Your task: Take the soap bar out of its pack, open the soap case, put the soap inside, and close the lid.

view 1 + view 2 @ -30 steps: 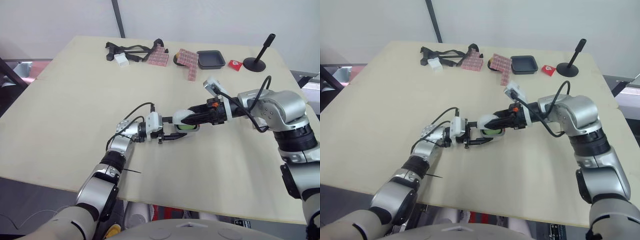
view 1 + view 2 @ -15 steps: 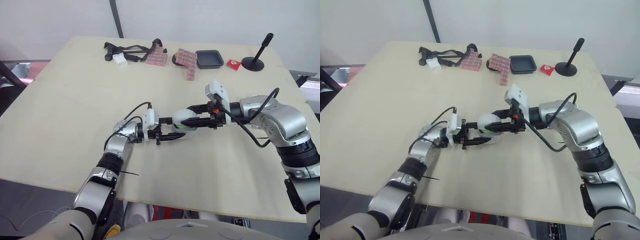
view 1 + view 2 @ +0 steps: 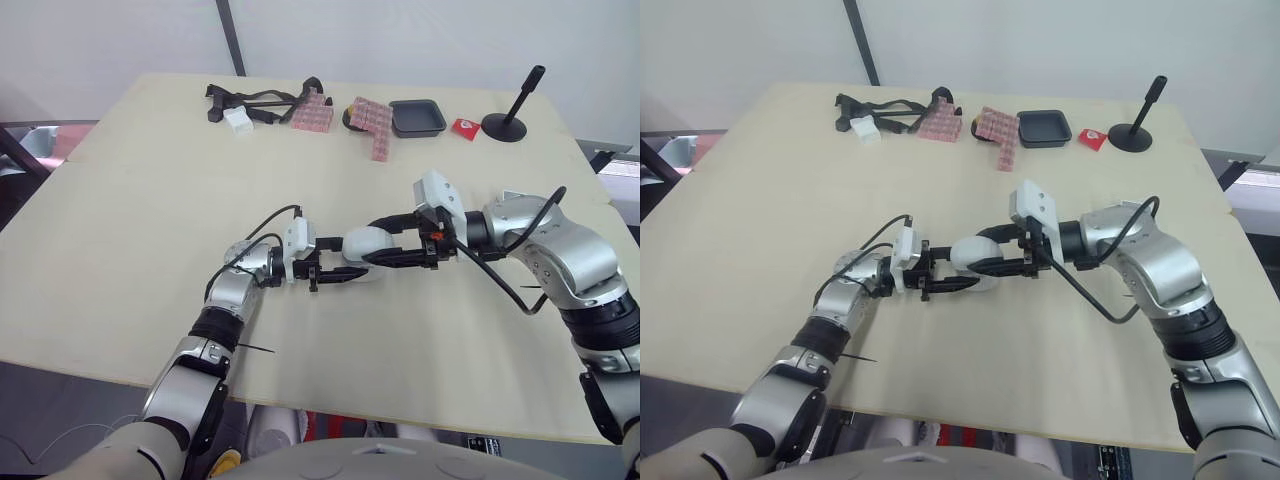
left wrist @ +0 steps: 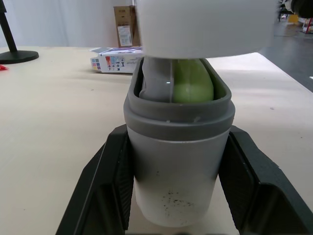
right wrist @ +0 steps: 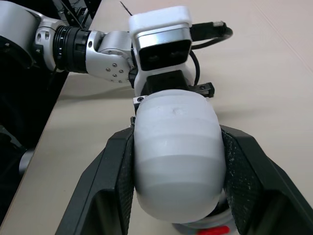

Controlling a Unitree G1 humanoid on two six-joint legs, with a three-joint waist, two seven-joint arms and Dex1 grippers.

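My left gripper (image 3: 338,272) is shut on the grey-and-white base of the soap case (image 4: 178,161), which is held above the table near its middle. A green soap bar (image 4: 191,88) sits inside the base. My right gripper (image 3: 388,247) is shut on the rounded white lid (image 5: 175,147) and holds it just above the base (image 3: 360,270). A gap shows between the lid (image 4: 205,27) and the base's grey rim, so the lid is not seated. The two grippers face each other across the case.
Along the table's far edge lie a black strap (image 3: 255,100), pink checkered packs (image 3: 315,110), a black tray (image 3: 419,117), a small red item (image 3: 468,127) and a black stand (image 3: 510,120). A small printed carton (image 4: 115,62) lies beyond the case.
My right wrist has rolled so its camera now sits on top. The lid has swung from a tilt beside the base to level over it, covering the soap from above. The left gripper kept its hold.
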